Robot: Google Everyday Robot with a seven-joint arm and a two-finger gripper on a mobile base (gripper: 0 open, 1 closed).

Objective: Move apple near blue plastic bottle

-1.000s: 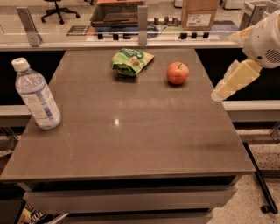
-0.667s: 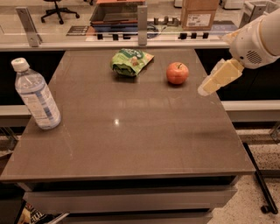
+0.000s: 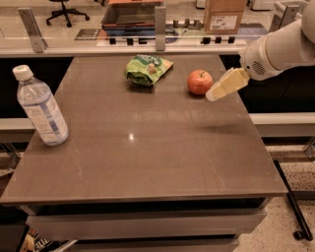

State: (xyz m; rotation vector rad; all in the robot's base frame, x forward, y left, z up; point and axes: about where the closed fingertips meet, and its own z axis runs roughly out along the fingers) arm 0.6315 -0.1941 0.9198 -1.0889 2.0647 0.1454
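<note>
One small round red-orange apple [image 3: 199, 82] sits on one brown rectangular table [image 3: 147, 162]. There is one clear plastic water bottle with a white cap and blue-and-white label [image 3: 40, 109], standing upright near the table's left edge. One crumpled green snack bag [image 3: 146, 70] lies at the far side, left of the apple. One pale yellowish gripper [image 3: 214, 94] on one white robot arm [image 3: 275, 49] hangs just right of the apple. Behind the table there are two grey upright metal posts [image 3: 159, 22], one brown cardboard box [image 3: 224, 15] and one black office chair [image 3: 66, 10].
</note>
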